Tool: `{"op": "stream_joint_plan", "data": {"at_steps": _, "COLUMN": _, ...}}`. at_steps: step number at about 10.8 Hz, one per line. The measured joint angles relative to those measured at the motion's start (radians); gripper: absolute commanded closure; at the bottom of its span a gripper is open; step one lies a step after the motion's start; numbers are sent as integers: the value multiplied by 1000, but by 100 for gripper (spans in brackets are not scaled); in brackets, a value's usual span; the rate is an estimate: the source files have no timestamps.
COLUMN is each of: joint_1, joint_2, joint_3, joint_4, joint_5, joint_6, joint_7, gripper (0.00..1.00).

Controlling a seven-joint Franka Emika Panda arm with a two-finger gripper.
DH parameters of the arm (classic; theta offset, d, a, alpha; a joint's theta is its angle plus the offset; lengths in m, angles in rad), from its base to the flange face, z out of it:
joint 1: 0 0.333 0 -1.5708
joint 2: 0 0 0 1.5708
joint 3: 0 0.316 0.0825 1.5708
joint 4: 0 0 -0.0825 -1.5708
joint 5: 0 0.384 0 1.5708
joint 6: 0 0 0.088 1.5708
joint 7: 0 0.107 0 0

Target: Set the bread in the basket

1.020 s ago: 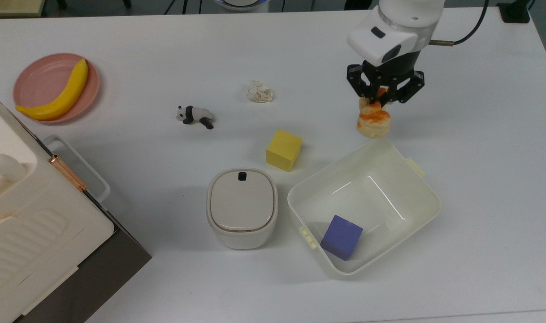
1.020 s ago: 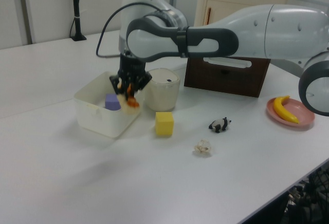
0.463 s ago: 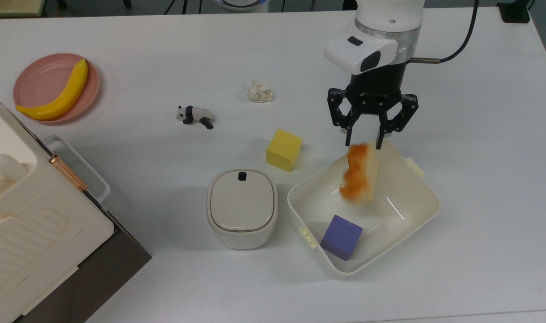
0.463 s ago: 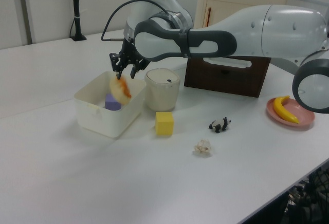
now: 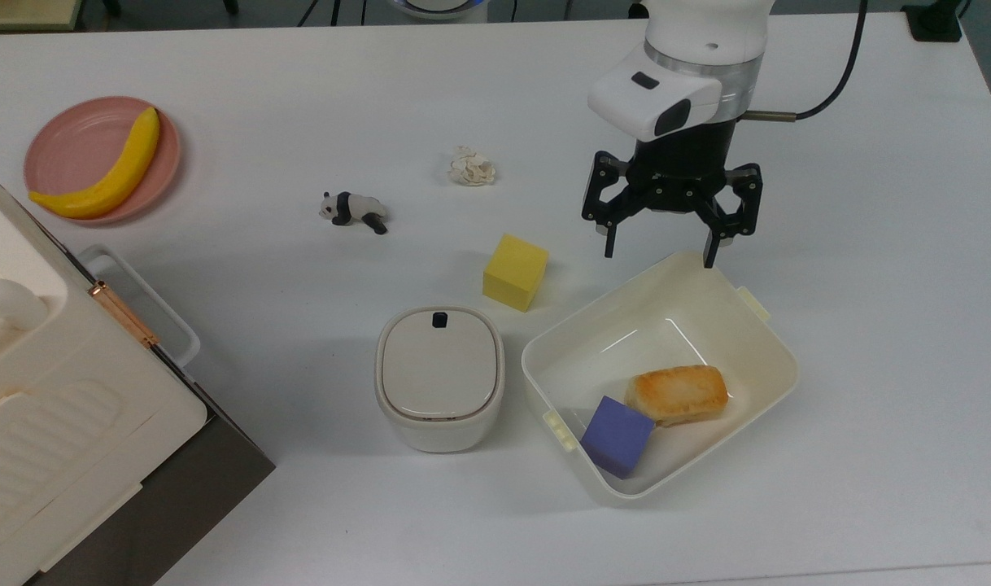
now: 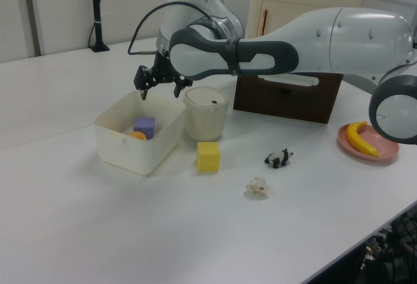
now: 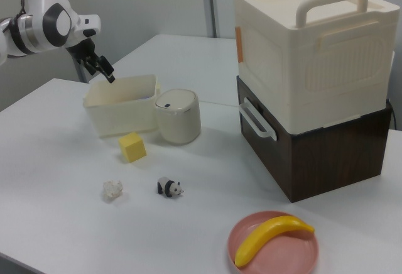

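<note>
top view: bread (image 5: 676, 394) lies in basket (image 5: 768, 342) beside purple cube (image 5: 617, 435); gripper (image 5: 660, 247) spread apart above basket rim; best retreat straight up, clear of rim.

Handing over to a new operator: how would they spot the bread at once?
Find the big cream basket near the lidded white bin. The bread lies inside, beside a purple cube. It is the oblong golden-brown piece, not the block.

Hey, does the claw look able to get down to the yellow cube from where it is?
Probably yes. The open claw hangs above the basket rim, and the yellow cube sits in the open on the table, nothing over it.
</note>
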Motion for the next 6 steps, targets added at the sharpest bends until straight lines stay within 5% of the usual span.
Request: {"op": "stream_joint_plan", "data": {"at_steps": 6, "joint_1": -25, "joint_2": 7, "joint_3": -1, "joint_4": 0, "joint_5": -39, "joint_6": -23, "joint_7": -60, "gripper": 0}}
